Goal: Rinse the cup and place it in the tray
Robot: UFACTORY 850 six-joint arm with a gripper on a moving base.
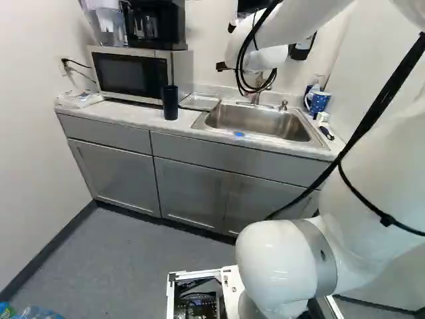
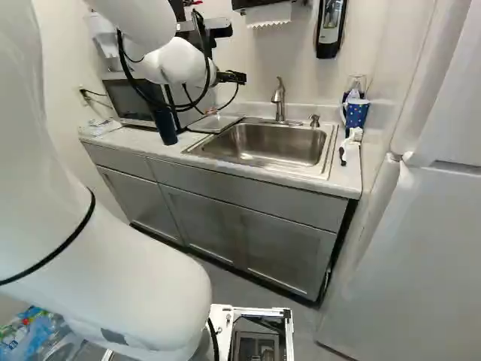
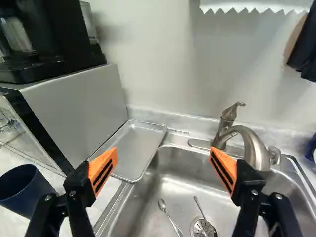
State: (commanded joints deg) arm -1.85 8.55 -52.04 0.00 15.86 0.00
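Two utensils [image 3: 162, 205] are seen in one sink [image 2: 267, 143]; near it, one dark cup [image 3: 23, 191], one mug [image 2: 356, 113], one tray [image 3: 132, 150], one faucet [image 2: 279, 103] are counted.

Left base view: behind the arm [image 1: 285, 259], left side, looking ahead and down at the counter [image 1: 143, 118] | Right base view: same scene from farther right | Wrist view: close above the sink [image 3: 173, 173], facing the far wall [image 3: 158, 64] | Shared by all: sink, microwave [image 1: 133, 74]

Bent high above its lowest joint [image 1: 279, 266], the white arm [image 2: 98, 278] reaches forward through its upper links to the wrist [image 2: 176, 62], where the black tool [image 2: 231, 77] points ahead, its two fingers [image 3: 102, 170] spread wide apart and their orange pads angled inward toward each other.
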